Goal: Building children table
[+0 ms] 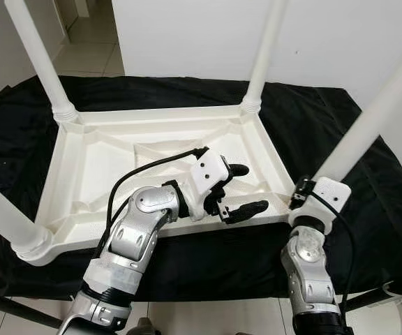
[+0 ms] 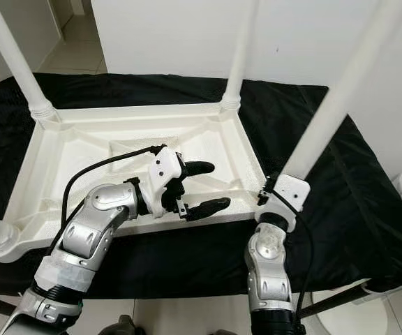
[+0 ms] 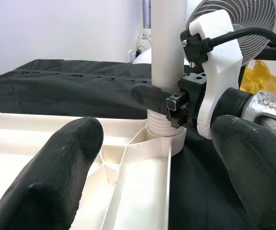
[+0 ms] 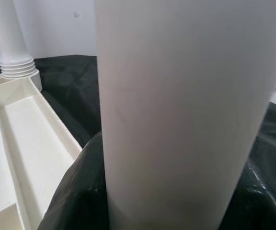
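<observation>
A white plastic children's table (image 1: 103, 167) lies upside down on a black cloth, with its legs standing upright. My right gripper (image 1: 303, 190) is shut around the base of the near-right leg (image 1: 372, 122), right where it screws into the corner socket. In the left wrist view one of its black fingers (image 3: 150, 96) wraps the front of that leg (image 3: 169, 48). My left gripper (image 1: 254, 187) hovers open over the near-right part of the table's underside, pointing toward that leg, with nothing between its fingers (image 3: 56, 167). The right wrist view looks at the leg (image 4: 176, 120) from very close.
The black cloth (image 1: 368, 209) covers the work surface to its edges. A white wall stands close behind the far-right leg (image 1: 264, 56), and the far-left leg (image 1: 40, 56) has tiled floor behind it. A fan (image 3: 234, 14) and a yellow bag (image 3: 255, 76) stand off to the right.
</observation>
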Available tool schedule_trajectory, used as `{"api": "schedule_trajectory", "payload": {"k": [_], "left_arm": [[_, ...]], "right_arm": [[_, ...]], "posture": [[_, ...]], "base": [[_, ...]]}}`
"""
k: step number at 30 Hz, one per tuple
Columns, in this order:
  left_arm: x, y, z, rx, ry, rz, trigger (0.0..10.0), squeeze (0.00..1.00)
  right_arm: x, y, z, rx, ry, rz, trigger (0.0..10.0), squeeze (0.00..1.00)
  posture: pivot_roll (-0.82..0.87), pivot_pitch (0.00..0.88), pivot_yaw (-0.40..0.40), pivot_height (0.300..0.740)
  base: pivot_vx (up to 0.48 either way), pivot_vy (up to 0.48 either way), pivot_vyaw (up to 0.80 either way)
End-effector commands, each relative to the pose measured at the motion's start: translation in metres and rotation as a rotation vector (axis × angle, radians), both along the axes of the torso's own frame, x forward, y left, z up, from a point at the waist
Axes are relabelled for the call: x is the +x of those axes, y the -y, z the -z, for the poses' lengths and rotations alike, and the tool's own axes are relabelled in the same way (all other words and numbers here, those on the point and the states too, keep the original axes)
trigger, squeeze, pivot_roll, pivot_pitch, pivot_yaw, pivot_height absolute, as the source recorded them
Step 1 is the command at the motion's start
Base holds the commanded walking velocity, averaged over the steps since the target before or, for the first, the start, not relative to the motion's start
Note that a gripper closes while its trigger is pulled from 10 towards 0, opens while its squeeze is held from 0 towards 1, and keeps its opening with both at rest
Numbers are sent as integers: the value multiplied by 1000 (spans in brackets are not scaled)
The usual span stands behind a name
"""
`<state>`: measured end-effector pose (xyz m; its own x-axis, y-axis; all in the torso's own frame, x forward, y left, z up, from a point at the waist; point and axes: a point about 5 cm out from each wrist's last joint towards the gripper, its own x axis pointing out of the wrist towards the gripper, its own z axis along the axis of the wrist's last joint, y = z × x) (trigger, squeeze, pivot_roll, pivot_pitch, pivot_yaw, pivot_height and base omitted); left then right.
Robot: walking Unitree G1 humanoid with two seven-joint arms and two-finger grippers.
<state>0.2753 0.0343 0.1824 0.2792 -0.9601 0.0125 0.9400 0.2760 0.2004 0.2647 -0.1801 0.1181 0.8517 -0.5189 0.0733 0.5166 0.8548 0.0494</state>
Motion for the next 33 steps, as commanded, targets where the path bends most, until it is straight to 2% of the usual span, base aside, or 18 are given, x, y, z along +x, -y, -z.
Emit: {"api": "schedule_trajectory", "payload": {"k": [1, 11, 12, 13, 14, 19, 23, 24, 25, 26, 27, 33], "left_arm": [[4, -2, -1, -14, 14, -120, 10000, 0], [4, -2, -2, -16, 14, -120, 10000, 0], [5, -2, -2, -16, 14, -120, 10000, 0], [5, -2, -2, -16, 14, -120, 10000, 0], [5, -1, -2, -16, 15, -120, 10000, 0], [6, -1, -2, -17, 15, -119, 10000, 0], [6, 0, -3, -19, 17, -118, 10000, 0], [7, 0, -3, -20, 17, -117, 10000, 0], [7, 0, -3, -20, 17, -117, 10000, 0], [7, 1, -3, -20, 17, -113, 10000, 0], [7, 1, -3, -20, 17, -112, 10000, 0], [7, 1, -4, -21, 17, -112, 10000, 0]], "right_arm": [[-11, 7, 31, 37, -154, 65, 10000, 0], [-10, -1, 26, 51, -92, -32, 10000, 0], [-11, 0, 25, 47, -87, -39, 10000, 137], [-11, 0, 25, 47, -87, -39, 10000, 137], [-13, 4, 21, 37, -50, -63, 10000, 1000], [-13, 6, 18, 36, -20, -82, 10000, 1000], [-11, 13, 11, -11, 7, -128, 10000, 1000], [-10, 17, 7, -30, 18, -150, 10000, 0], [-10, 17, 7, -30, 18, -150, 10000, 0], [-8, 26, -3, -76, 51, -234, 10000, 0], [-7, 30, -7, -94, 62, -264, 10000, 0], [-6, 37, -14, -114, 82, -341, 10000, 0]], "posture": [[-15, 0, -25, 740], [-22, 2, -18, 740], [-23, 3, -16, 740], [-23, 3, -16, 740], [-27, 4, -13, 740], [-27, 4, -13, 740], [-32, 1, -9, 740], [-32, 1, -9, 740], [-32, 1, -9, 740], [-36, 1, -4, 740], [-36, 2, -5, 740], [-37, 4, -6, 740]], "base": [[0, 0, 0], [0, 0, 0], [0, 0, 0], [0, 0, 0], [0, 0, 0], [0, 0, 0], [0, 0, 0], [0, 0, 0], [0, 0, 0], [0, 0, 0], [0, 0, 0], [0, 0, 0]]}}
